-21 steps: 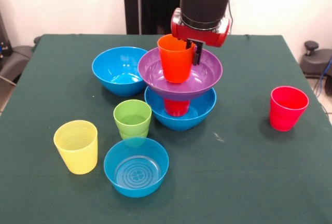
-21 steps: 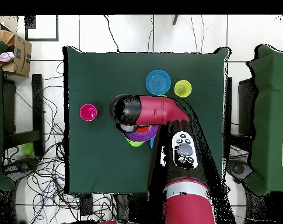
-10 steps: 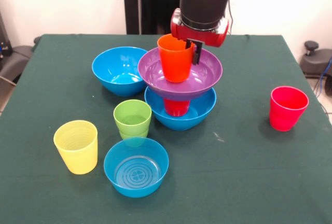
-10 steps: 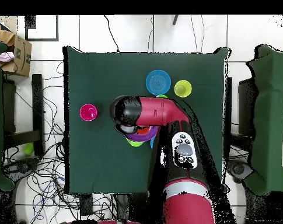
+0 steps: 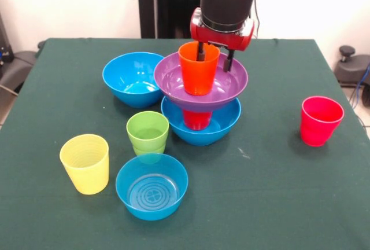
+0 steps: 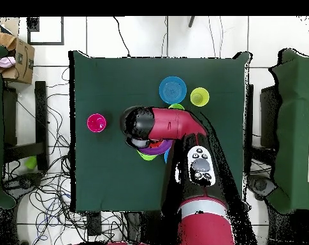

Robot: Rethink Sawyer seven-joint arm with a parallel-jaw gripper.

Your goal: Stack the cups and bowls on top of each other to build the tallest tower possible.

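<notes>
On the green worktop (image 5: pixel 277 192), going left to right in the front view, the yellow cup (image 5: pixel 85 164) stands upright and holds nothing, near the front left. Next comes the small blue bowl (image 5: pixel 152 186), open side up, with only its ringed bottom showing inside. Just behind it the light green cup (image 5: pixel 148 132) stands by itself on the worktop. Farther back a large blue bowl (image 5: pixel 133 78) holds nothing. Beside it rises the tower (image 5: pixel 200 102): a second large blue bowl (image 5: pixel 201 124) at the base holds the red cup (image 5: pixel 197 119), the wide purple bowl (image 5: pixel 200 81) rests on that cup, and the orange cup (image 5: pixel 198 67) stands upright inside the purple bowl. The hand (image 5: pixel 214 55) hangs over the orange cup with its fingers apart, one dipping inside the cup's mouth and one outside its right wall, not pinching it. Well to the right the pinkish-red cup (image 5: pixel 320 120) stands alone. The overhead view hides most of the tower under the arm (image 6: pixel 166 122), leaving only slivers of purple, blue, orange and green, but shows the small blue bowl, yellow cup and pinkish-red cup from above.
</notes>
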